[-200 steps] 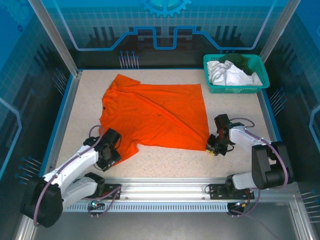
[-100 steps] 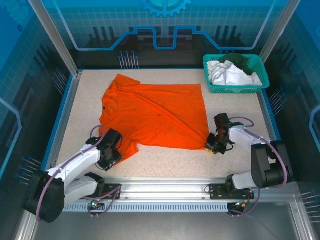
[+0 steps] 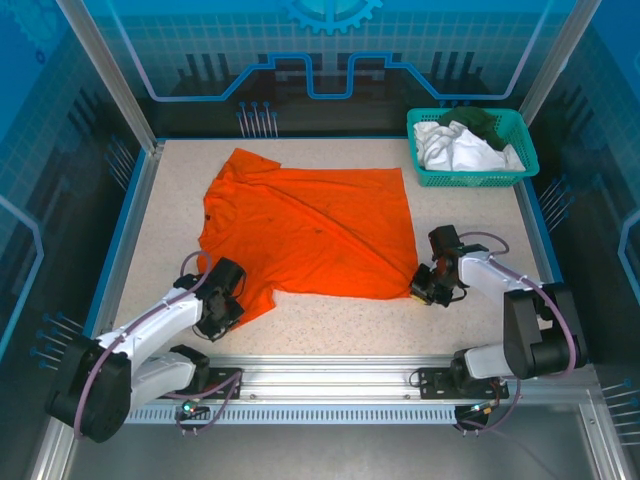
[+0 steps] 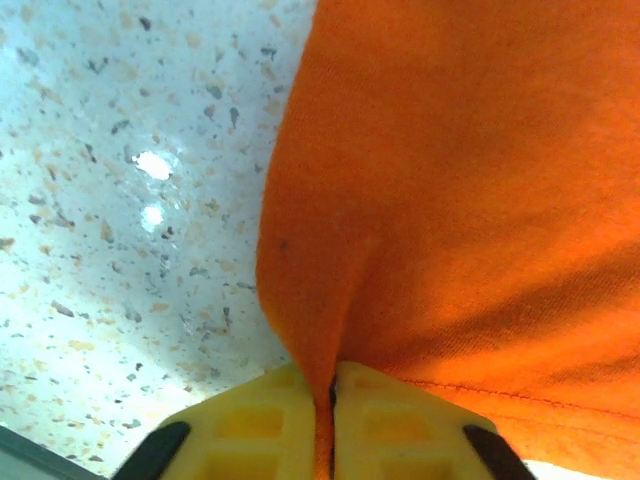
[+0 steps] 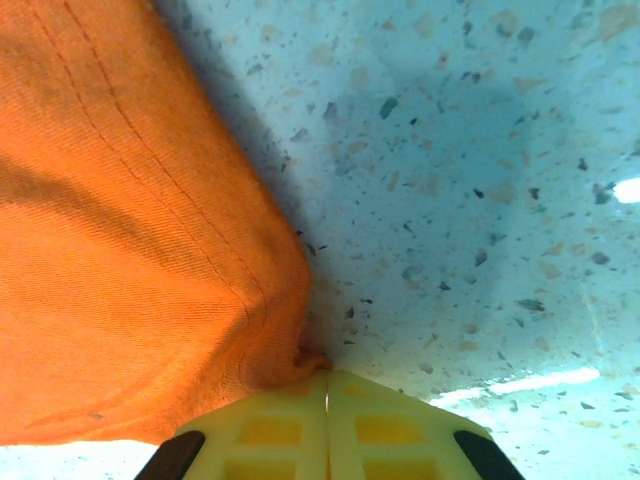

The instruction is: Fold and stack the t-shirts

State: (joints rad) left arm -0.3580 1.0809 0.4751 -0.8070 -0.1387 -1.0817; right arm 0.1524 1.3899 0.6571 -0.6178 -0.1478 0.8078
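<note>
The bright orange t-shirt (image 3: 310,230) lies spread across the middle of the speckled table. My left gripper (image 3: 232,302) is shut on its near-left sleeve; in the left wrist view a pinched fold of orange t-shirt (image 4: 450,180) rises from between the yellow fingertips (image 4: 390,420) of that gripper (image 4: 332,400). My right gripper (image 3: 422,290) is shut on the shirt's near-right hem corner; the right wrist view shows the hemmed orange t-shirt (image 5: 130,250) corner caught at the tip of this gripper (image 5: 327,385). White and dark green t-shirts (image 3: 462,140) are heaped in the basket.
The teal mesh basket (image 3: 472,175) stands at the back right corner. Blue rails edge the table (image 3: 330,330), with a metal rail along the near side where both arm bases are bolted. Bare table lies right of the shirt and along the front.
The right gripper has drawn slightly inward with the hem corner. The left gripper has shifted very little, still on the sleeve.
</note>
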